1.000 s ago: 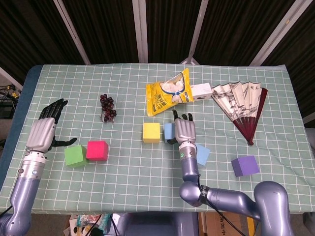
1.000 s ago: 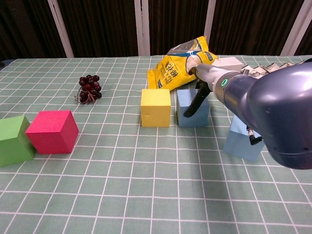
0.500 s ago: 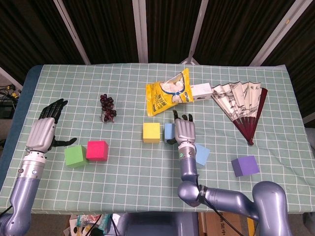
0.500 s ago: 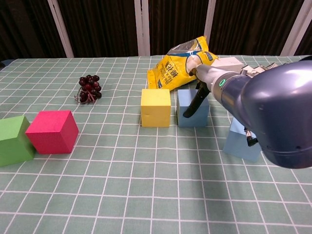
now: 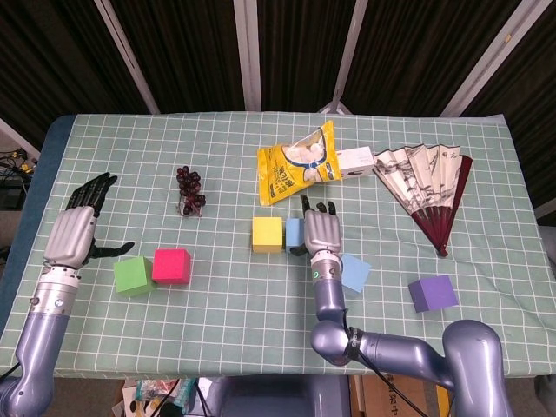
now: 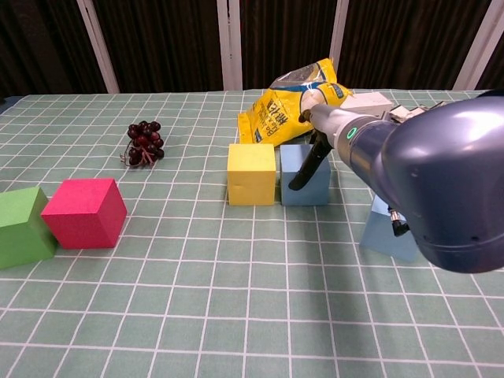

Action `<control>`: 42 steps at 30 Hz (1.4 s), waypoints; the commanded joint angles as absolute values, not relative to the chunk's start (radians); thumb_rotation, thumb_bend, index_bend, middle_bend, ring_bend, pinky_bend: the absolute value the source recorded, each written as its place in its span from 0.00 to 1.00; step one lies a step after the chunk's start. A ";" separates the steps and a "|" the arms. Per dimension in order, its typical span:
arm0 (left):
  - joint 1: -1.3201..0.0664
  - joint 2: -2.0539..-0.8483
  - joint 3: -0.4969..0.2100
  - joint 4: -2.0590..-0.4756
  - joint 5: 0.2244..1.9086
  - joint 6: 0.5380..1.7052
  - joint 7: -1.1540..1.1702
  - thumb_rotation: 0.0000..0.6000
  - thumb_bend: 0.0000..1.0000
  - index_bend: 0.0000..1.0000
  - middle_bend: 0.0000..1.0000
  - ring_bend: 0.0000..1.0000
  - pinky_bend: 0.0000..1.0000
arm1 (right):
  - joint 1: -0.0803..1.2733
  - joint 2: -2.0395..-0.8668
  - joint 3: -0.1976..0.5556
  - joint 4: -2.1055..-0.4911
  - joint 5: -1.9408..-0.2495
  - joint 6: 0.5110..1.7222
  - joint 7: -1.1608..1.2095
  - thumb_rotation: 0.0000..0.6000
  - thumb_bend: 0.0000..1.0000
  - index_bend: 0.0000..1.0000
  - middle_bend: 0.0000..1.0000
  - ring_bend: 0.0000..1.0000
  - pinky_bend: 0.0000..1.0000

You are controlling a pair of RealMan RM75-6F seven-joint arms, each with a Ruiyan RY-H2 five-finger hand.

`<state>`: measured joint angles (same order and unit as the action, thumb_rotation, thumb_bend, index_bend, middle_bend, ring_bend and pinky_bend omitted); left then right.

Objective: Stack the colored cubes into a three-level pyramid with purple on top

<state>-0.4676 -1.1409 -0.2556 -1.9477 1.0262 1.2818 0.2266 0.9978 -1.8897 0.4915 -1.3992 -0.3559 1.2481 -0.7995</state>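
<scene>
Head view: left hand (image 5: 73,234) hovering open beside green cube (image 5: 132,276), fingers spread, holding nothing. Right hand (image 5: 322,233) over blue cube (image 5: 294,232), just beside yellow cube (image 5: 268,234). Purple cube (image 5: 433,293) alone on surface, right.

Chest view: right fingers (image 6: 305,166) draped on blue cube; grip unclear.

From the head view we see only a sliver of the blue cube (image 5: 294,233); the right hand (image 5: 322,232) covers most of it, so we cannot tell whether the fingers grip it or merely rest on it. In the chest view the arm's bulk hides that hand's palm and part of the pale blue cube (image 6: 387,234) below it. The green cube (image 6: 22,226), beside the left hand (image 5: 75,234), is cut by the chest view's left edge, and that hand falls outside it.
</scene>
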 commanded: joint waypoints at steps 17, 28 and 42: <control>-0.469 -1.137 -0.256 -1.949 1.019 1.278 0.227 1.00 0.13 0.00 0.00 0.00 0.00 | 1.007 -1.905 0.499 -1.380 -0.352 1.239 -0.802 1.00 0.14 0.00 0.46 0.15 0.00; -0.470 -1.136 -0.257 -1.947 1.012 1.274 0.226 1.00 0.13 0.00 0.00 0.00 0.00 | 1.012 -1.914 0.504 -1.365 -0.356 1.235 -0.798 1.00 0.14 0.00 0.46 0.15 0.00; -0.472 -1.135 -0.258 -1.947 1.007 1.273 0.228 1.00 0.13 0.00 0.00 0.00 0.00 | 1.014 -1.919 0.506 -1.360 -0.349 1.226 -0.804 1.00 0.14 0.00 0.45 0.15 0.00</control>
